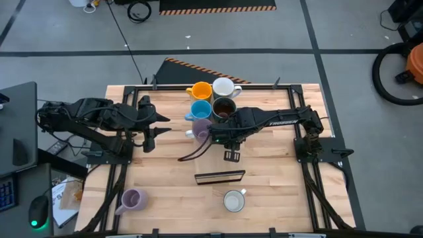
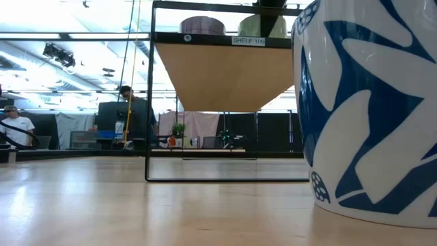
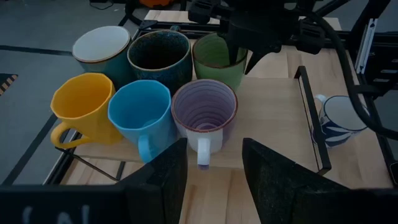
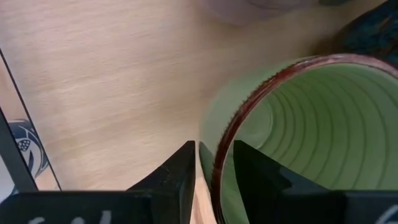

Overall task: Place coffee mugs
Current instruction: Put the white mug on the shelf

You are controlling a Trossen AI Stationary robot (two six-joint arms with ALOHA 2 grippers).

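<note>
The right gripper [image 4: 214, 165] straddles the green mug's [image 3: 217, 57] rim, one finger inside, one outside, beside the brown mug [image 3: 160, 56]. The lavender [image 3: 204, 112], blue [image 3: 140, 112] and orange mugs [image 3: 81, 106] crowd the shelf's near edge. The left gripper [image 3: 214, 165] hovers spread over bare table [image 1: 165, 192].

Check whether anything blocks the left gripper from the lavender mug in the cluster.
Nothing visible does: the lavender mug sits straight ahead of the open left gripper, handle toward it.
</note>
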